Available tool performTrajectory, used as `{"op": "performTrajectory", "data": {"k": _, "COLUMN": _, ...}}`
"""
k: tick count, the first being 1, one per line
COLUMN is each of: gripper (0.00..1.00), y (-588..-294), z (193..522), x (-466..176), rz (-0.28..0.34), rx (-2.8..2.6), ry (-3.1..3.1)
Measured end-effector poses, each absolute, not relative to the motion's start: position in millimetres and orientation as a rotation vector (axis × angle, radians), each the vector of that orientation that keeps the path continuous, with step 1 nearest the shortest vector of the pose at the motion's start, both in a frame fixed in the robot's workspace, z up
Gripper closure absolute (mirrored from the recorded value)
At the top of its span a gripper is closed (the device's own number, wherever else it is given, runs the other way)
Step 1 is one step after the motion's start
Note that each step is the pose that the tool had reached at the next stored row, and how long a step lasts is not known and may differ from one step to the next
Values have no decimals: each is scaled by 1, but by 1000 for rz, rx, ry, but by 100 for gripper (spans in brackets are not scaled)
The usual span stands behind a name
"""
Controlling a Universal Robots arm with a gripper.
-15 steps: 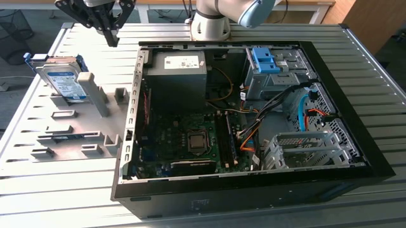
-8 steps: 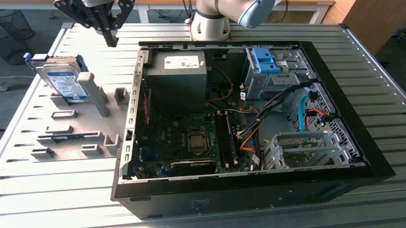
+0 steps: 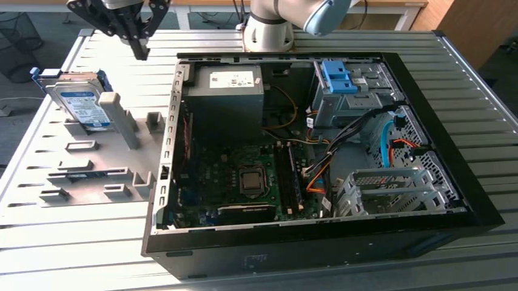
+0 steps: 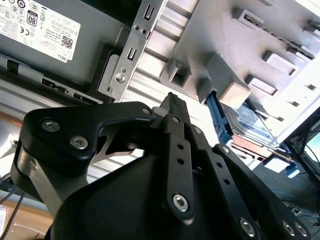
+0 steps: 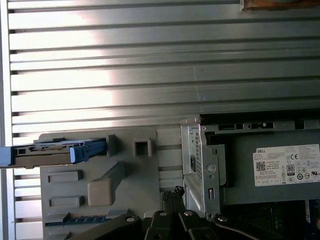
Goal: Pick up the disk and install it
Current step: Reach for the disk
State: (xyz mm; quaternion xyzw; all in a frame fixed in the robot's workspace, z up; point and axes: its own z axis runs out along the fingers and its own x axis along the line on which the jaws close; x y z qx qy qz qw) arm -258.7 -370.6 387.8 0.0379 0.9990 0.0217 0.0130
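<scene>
Exterior view: disk (image 3: 81, 104) sits, apparently tilted, in grey rack (image 3: 105, 160).

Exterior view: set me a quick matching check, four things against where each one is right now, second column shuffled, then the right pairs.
Things:
1. disk
2. gripper
3. blue latch
4. grey box

Places:
A. inside the computer case, far side, toward the exterior view's right
B. propped upright in the rack, at the exterior view's left
C. inside the case, far corner, toward the exterior view's left
D. above the table, shut, holding nothing

Pairs: 1-B, 2-D, 3-A, 4-C.
</scene>
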Motion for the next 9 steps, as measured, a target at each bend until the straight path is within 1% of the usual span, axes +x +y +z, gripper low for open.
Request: {"op": "performTrajectory", "data": {"k": 9, "gripper": 89, "y": -371, "z": 387, "x": -262, "rz": 68, "rx": 118, "ry": 3113}}
